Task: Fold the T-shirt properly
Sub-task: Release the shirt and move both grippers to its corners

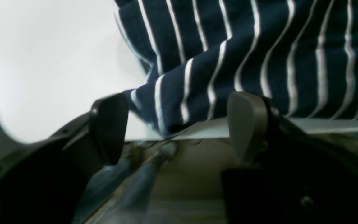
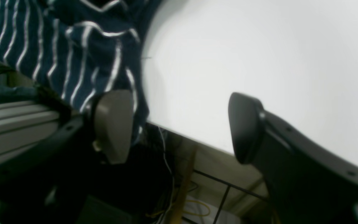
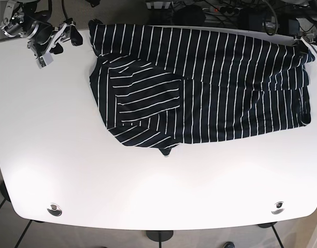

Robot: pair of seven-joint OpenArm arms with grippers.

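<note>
A navy T-shirt with white stripes (image 3: 215,88) lies spread across the far half of the white table (image 3: 158,186). One sleeve (image 3: 143,98) is folded in over its left part. My right gripper (image 3: 63,39) is open at the shirt's far left corner; in the right wrist view (image 2: 179,126) that corner (image 2: 82,62) hangs at the table edge beside one finger. My left gripper (image 3: 312,49) is open at the shirt's far right edge; in the left wrist view (image 1: 179,127) a shirt corner (image 1: 172,105) lies at the table edge between the fingers, not pinched.
Cables and power strips (image 3: 210,10) lie on the floor beyond the table's far edge. Frame rails (image 2: 14,115) and wires (image 2: 166,161) show under that edge. Two round fittings (image 3: 54,209) (image 3: 276,207) sit near the table's front corners.
</note>
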